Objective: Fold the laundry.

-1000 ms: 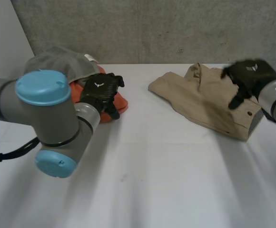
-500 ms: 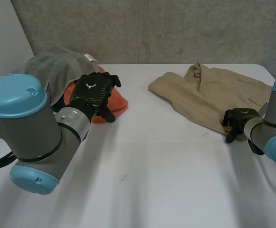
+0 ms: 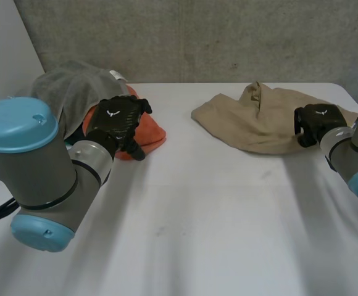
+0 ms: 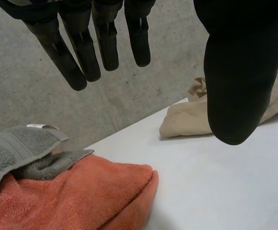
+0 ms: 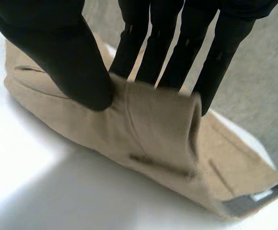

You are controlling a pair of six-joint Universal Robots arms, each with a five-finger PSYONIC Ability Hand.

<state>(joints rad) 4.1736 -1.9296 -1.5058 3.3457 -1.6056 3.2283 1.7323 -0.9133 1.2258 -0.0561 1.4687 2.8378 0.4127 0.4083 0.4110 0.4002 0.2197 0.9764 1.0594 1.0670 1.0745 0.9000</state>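
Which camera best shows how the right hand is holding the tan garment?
The right wrist view: there the right hand pinches a raised fold of the tan garment between thumb and fingers. The head view shows the hand's back at the garment's edge, with the grip hidden. The left wrist view shows the garment's other end.

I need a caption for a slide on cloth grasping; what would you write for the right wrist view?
Right hand pinching a raised fold of the tan garment on the white table.

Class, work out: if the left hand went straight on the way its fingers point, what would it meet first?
Probably the concrete wall behind the table; the left hand points out above the orange towel. Depth is unclear.
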